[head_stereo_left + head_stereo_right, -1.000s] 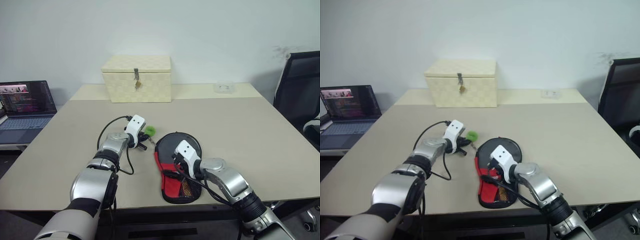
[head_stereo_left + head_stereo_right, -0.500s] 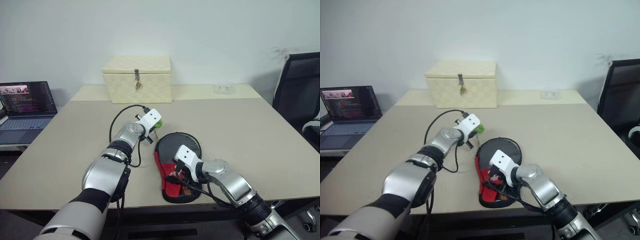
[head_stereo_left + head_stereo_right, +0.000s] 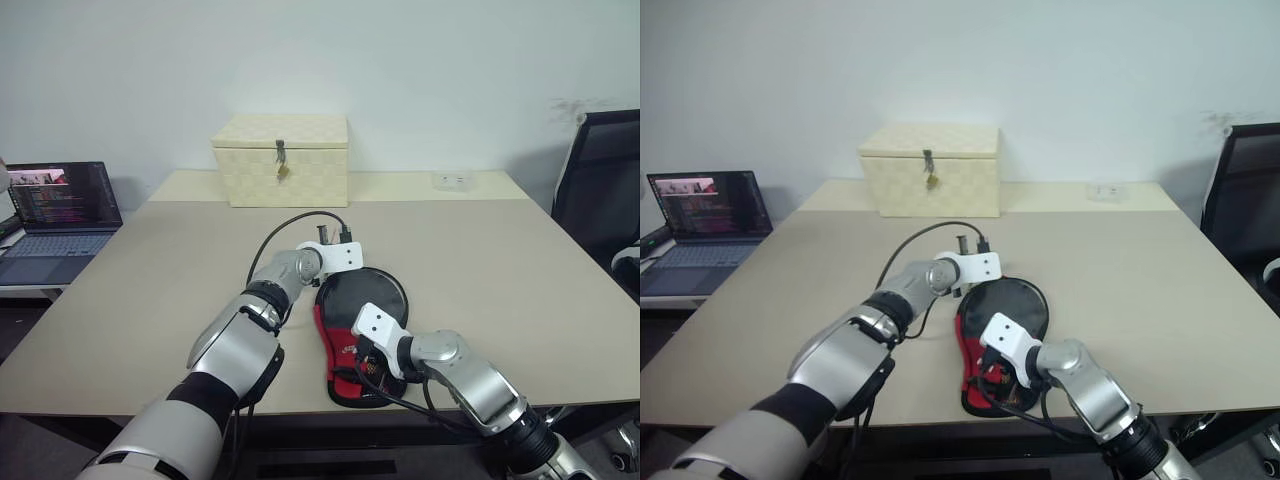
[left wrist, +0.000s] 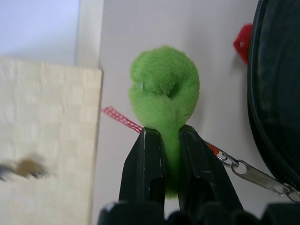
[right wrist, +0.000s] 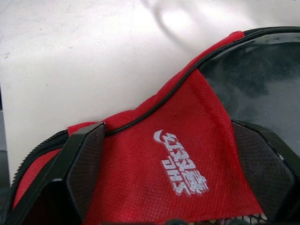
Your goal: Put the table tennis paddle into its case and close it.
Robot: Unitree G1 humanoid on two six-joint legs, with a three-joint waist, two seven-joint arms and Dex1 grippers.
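The case (image 3: 324,334) lies near the table's front edge, its red panel with white logo (image 5: 183,154) facing up. Inside its rim a round black face shows, apparently the table tennis paddle (image 3: 366,294); the handle is hidden. My left gripper (image 4: 171,136) is shut on a fuzzy green ball (image 4: 164,89), from which a small metal chain (image 4: 243,169) runs toward the case's rim. That hand hovers at the far left edge of the case (image 3: 340,255). My right gripper (image 5: 171,138) stands open just over the red panel, one finger to each side of the logo.
A cream woven box with a metal latch (image 3: 280,158) stands at the back of the table. A laptop (image 3: 60,205) sits on a side desk to the left, and a black chair (image 3: 600,170) to the right. A small white socket block (image 3: 450,180) lies at the back right.
My left gripper has carried the green ball to the right, rolling its wrist, and now hangs over the case's far rim. The right gripper has drawn back a little along the case.
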